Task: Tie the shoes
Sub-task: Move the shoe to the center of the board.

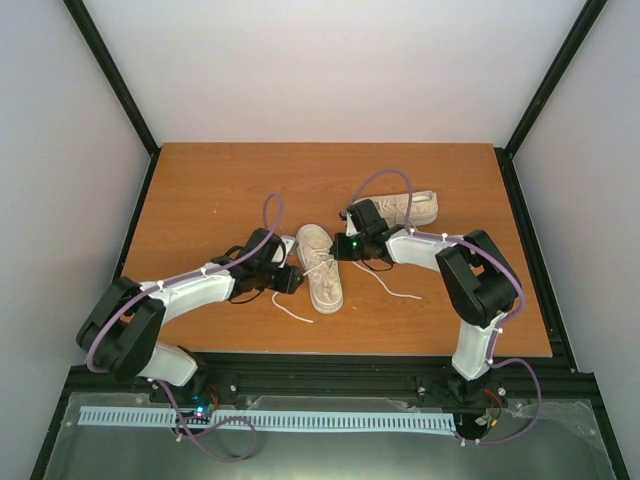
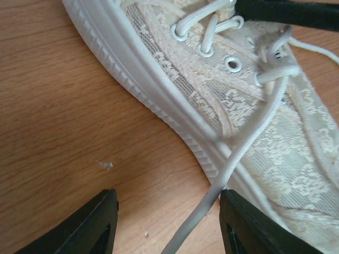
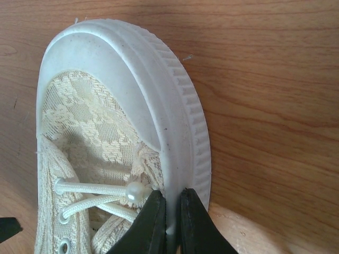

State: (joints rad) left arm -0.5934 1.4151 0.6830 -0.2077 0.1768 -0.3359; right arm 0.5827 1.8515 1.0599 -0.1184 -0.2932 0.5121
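Observation:
One cream lace-patterned shoe [image 1: 322,270] lies mid-table, the other shoe [image 1: 412,208] at the back right. My left gripper [image 1: 295,280] [image 2: 168,198] sits low at the near shoe's [image 2: 296,137] left side. It is open, and a white lace [image 2: 249,137] runs from the eyelets down between its fingers, touching the right one. My right gripper [image 1: 342,247] [image 3: 170,198] is over the same shoe [image 3: 90,121] by the eyelets, shut with a thin white strip of lace pinched between its pads. One of its fingers [image 2: 286,11] shows above the eyelets.
The wooden table [image 1: 220,200] is boxed in by white walls and black frame posts. Loose lace ends trail toward the front [image 1: 295,312] and the right [image 1: 395,288] of the near shoe. A small pearl bead [image 3: 135,191] sits by the right fingertips.

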